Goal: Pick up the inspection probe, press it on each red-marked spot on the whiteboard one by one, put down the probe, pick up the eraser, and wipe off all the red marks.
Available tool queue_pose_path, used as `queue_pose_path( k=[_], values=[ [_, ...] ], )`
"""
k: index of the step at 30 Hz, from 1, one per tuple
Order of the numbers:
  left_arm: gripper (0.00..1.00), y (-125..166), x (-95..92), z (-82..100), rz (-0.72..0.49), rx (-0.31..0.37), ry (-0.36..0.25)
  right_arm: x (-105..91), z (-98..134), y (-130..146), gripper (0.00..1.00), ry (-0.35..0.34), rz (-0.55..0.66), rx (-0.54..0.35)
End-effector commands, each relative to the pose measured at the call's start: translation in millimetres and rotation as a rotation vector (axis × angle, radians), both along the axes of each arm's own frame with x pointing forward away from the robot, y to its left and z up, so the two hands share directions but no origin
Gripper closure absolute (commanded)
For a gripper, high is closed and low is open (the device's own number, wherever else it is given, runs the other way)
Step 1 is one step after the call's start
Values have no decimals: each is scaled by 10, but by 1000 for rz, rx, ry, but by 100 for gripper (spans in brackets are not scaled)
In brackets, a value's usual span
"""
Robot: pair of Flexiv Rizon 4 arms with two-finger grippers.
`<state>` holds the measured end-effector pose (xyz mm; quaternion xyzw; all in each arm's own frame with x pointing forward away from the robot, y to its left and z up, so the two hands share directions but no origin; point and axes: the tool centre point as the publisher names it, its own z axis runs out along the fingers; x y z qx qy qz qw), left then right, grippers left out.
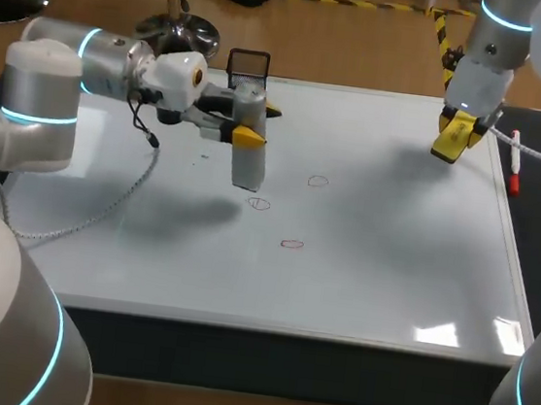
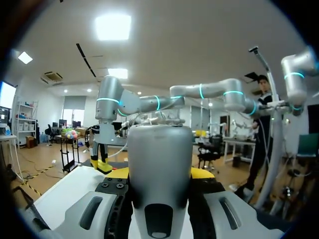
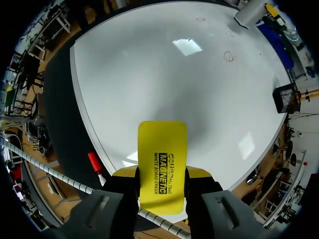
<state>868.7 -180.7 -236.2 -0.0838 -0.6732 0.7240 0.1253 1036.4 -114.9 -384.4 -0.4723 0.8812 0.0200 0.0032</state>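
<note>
Left hand: closed on the probe, over the whiteboard's left half.
Probe: hanging upright, tip just beside the leftmost mark; no contact yet.
Red marks: 3, none wiped.
Right hand: gripping the eraser above the far right corner.
Progress: both tools are held; pressing, probe set-down and wiping remain.

Grey probe, yellow eraser, red marks
</note>
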Motion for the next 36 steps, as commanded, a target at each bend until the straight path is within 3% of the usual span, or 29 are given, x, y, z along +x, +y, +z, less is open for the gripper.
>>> queue_pose_path(
  k=[1, 13, 36],
  values=[
    [100, -113, -5, -104, -19, -10, 5, 10, 6, -6, 100, 2, 2, -3],
    [100, -229, -20, -329, -47, 0, 20, 10, 6, -6, 100, 2, 2, -3],
    [100, -210, 94, -556, -58, 23, 12, 10, 6, -6, 100, 2, 2, -3]
  ],
)
